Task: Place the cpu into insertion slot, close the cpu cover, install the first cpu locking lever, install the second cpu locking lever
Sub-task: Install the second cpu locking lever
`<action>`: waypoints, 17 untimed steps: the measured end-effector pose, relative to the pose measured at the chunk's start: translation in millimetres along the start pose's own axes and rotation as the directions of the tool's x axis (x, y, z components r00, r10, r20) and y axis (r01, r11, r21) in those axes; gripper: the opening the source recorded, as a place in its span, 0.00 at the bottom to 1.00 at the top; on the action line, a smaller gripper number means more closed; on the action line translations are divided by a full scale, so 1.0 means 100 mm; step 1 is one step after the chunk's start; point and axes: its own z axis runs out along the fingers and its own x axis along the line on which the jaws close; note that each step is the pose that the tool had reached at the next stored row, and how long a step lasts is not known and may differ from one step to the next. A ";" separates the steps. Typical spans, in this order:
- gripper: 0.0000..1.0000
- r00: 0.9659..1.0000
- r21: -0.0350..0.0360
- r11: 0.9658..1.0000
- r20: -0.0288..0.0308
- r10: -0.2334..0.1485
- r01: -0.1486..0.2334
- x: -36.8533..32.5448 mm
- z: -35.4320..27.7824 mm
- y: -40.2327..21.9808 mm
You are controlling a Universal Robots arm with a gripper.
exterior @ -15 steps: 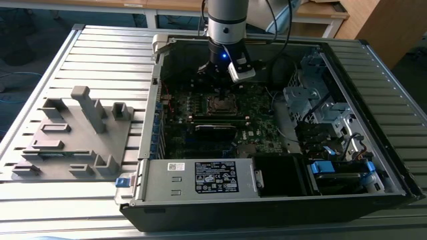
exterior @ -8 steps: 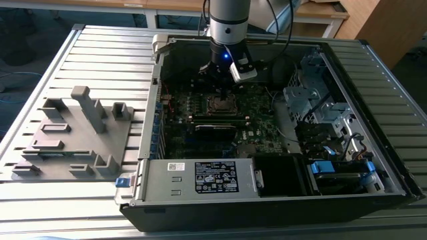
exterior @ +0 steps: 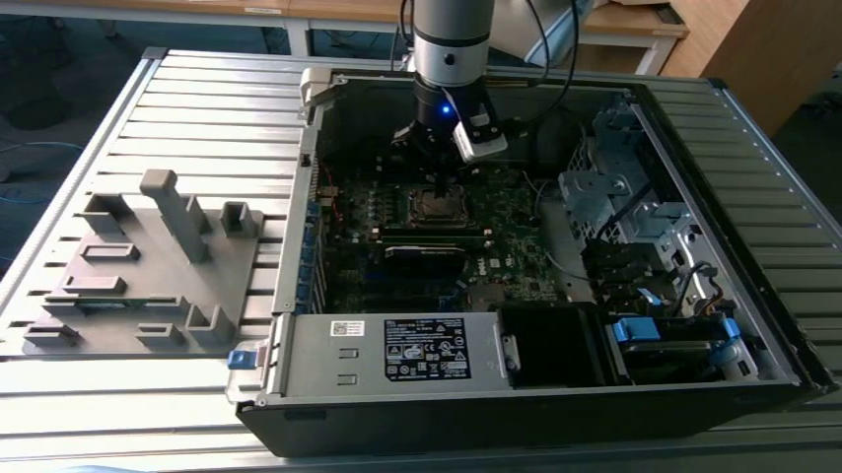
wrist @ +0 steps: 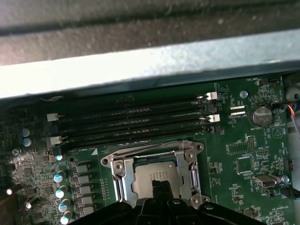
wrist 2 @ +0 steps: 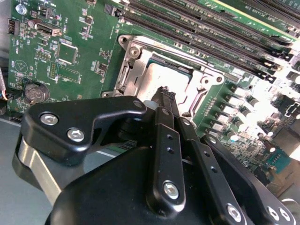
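Second wrist view had the gripper (wrist 2: 165, 96) with its fingers pressed together, tips low over the cpu (wrist 2: 159, 82), which lay in the insertion slot (wrist 2: 140, 58) with the cpu cover (wrist 2: 129, 70) closed down around it.

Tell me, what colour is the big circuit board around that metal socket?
Green. The motherboard shows best in the second wrist view, around the cpu cover.
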 end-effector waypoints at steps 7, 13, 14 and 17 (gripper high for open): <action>0.11 1.000 0.000 1.000 0.000 0.000 0.000 0.000 -0.001 0.000; 0.11 1.000 0.000 1.000 0.000 0.000 0.000 -0.004 -0.064 -0.003; 0.11 1.000 0.000 1.000 0.000 0.000 0.000 -0.005 -0.084 -0.004; 0.11 1.000 0.000 1.000 0.000 0.000 0.000 -0.008 -0.124 -0.005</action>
